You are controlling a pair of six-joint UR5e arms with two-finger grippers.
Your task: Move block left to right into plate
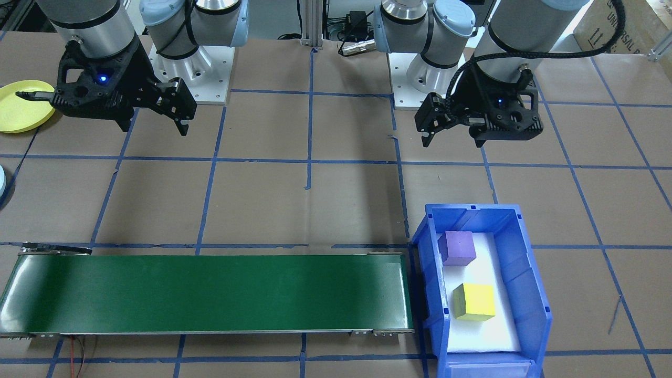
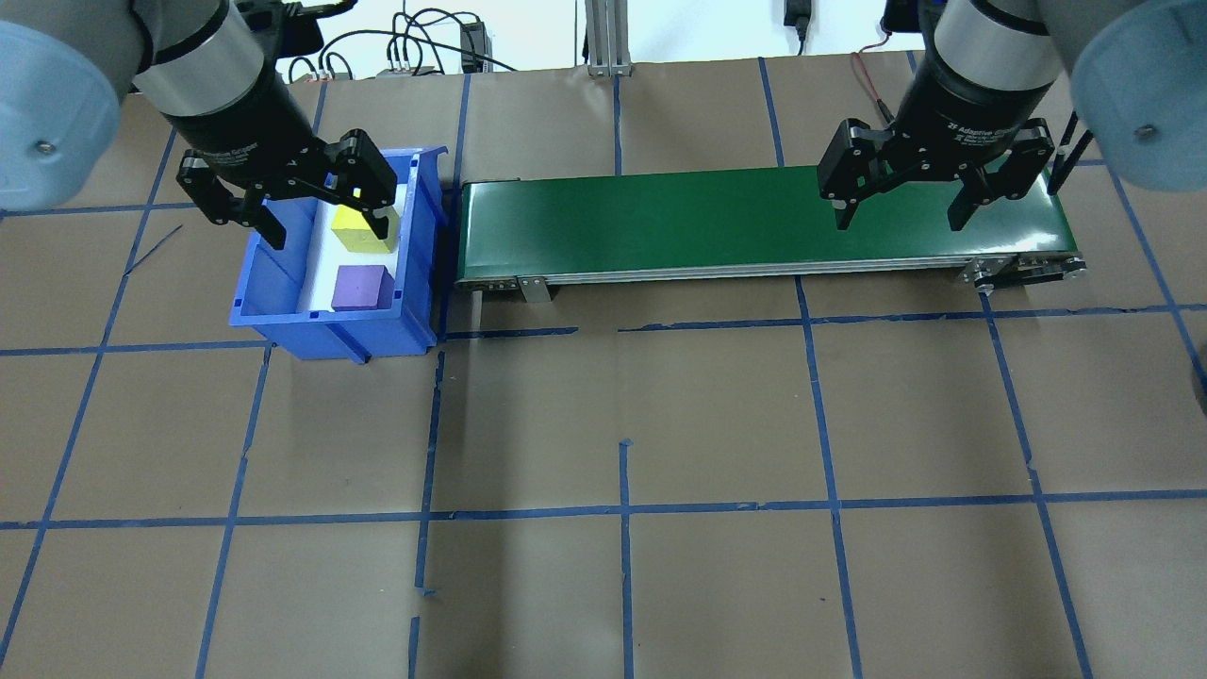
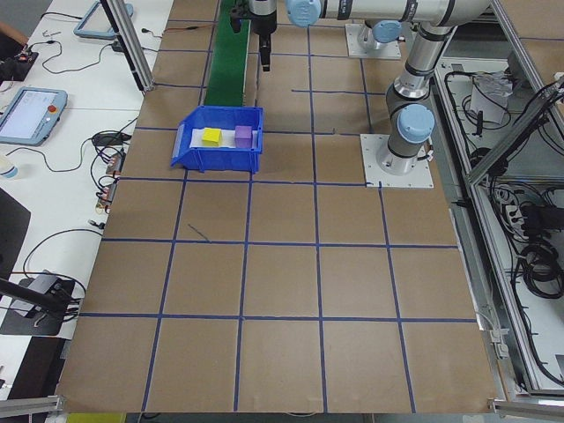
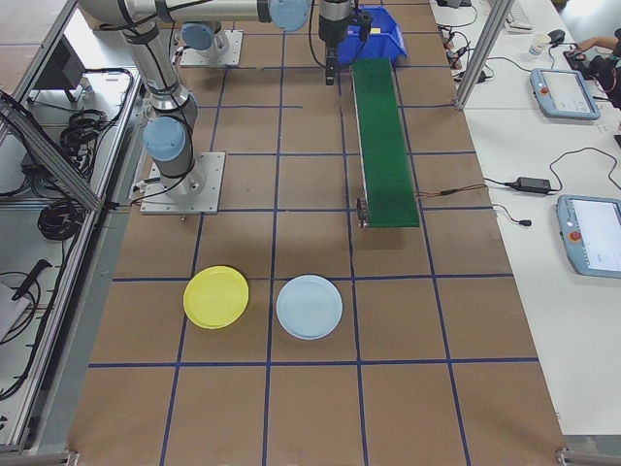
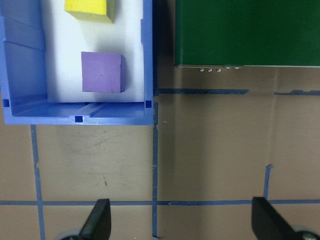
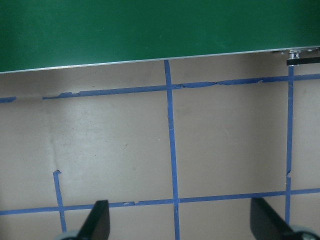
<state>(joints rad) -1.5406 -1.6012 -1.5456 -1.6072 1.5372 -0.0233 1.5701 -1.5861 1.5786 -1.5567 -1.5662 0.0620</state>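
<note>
Hanging with its fingers spread and nothing between them, the left gripper [image 1: 428,122] sits on the robot's side of the bin [image 1: 530,273], above bare table — in its wrist view the fingertips [image 5: 97,220] frame brown paper and tape, with the bin's near wall ahead of them. From there the purple block [image 5: 102,72] lies straight ahead and a little to the left of the gripper's centre line, the yellow block [image 5: 89,7] beyond it in the same bin; both rest flat on the white liner, and neither has a clear long axis. The left arm is plainly the nearer, so my judgement is that the coming move is a forward reach and descent over the bin wall onto a block. The right gripper [image 2: 896,193] also hangs spread and empty, near the belt [image 2: 754,222] at its far end from the bin. The plate [image 4: 215,297] lies well apart from all this, past the belt's end on the robot's right, just beside a pale blue plate [image 4: 309,307]. Only the right side view shows both plates whole — the front view catches just part of the yellow one behind the right gripper, and the overhead view, where the left gripper seems to overlap the bin, shows neither.
</note>
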